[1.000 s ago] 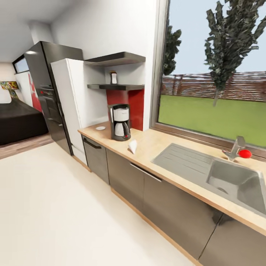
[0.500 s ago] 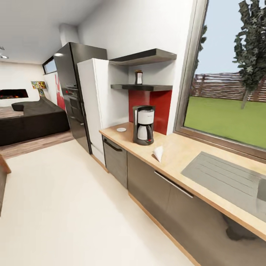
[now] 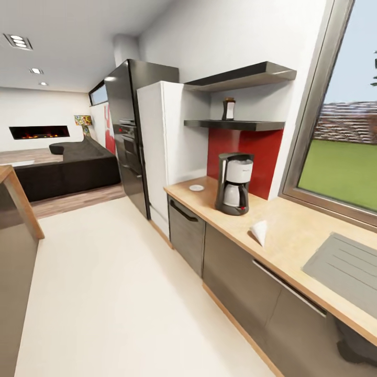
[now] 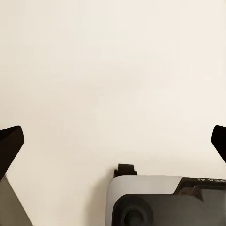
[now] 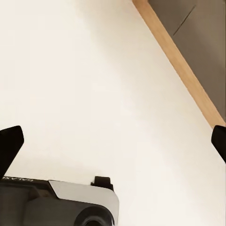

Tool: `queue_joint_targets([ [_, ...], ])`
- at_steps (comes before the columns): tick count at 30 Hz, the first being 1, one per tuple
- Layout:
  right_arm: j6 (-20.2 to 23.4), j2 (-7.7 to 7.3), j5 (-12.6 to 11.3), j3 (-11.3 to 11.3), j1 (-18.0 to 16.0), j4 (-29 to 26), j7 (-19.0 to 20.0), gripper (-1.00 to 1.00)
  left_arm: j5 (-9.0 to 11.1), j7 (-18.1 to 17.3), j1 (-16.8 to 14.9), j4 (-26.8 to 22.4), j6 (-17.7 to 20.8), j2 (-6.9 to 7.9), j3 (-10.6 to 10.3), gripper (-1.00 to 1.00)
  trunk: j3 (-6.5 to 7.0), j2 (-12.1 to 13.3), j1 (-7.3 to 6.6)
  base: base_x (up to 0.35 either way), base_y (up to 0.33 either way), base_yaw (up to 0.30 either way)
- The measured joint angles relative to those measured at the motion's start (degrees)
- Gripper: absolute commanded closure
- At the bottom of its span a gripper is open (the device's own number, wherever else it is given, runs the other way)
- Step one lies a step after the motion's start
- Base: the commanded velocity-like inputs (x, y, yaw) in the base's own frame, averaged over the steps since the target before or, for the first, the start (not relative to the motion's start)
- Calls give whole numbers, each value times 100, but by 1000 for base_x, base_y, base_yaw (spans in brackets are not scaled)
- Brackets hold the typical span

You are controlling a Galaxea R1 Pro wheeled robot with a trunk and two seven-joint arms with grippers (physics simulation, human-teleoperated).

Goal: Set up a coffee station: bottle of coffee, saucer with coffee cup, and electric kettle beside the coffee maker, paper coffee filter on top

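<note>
the kitchen countertop [image 3: 293, 230] is seen far ahead of both claws. on it the coffee maker [image 3: 234, 183] is already placed, the saucer [image 3: 197, 187] beside it; the bottle of coffee [image 3: 229, 109] is left on the kitchen shelf [image 3: 235, 125]. left gripper [image 4: 113, 141] and right gripper [image 5: 113, 141] are spread wide, empty, over floor.

A dark grey coffee maker [image 3: 234, 183] with white basket stands on the tan speckled surface [image 3: 293, 235] over grey cabinet fronts [image 3: 238, 283], before a red backsplash [image 3: 262, 157], under black-grey shelf [image 3: 235, 125].
</note>
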Motion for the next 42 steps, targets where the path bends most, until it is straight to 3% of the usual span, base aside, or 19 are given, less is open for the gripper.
queue_joint_targets([
  [42, 2, 0, 36, -2, 0, 9, 0, -100, 0, 0, 0, 0, 0, -5, -1, -100, 0, 0, 0, 314, 145, 1],
])
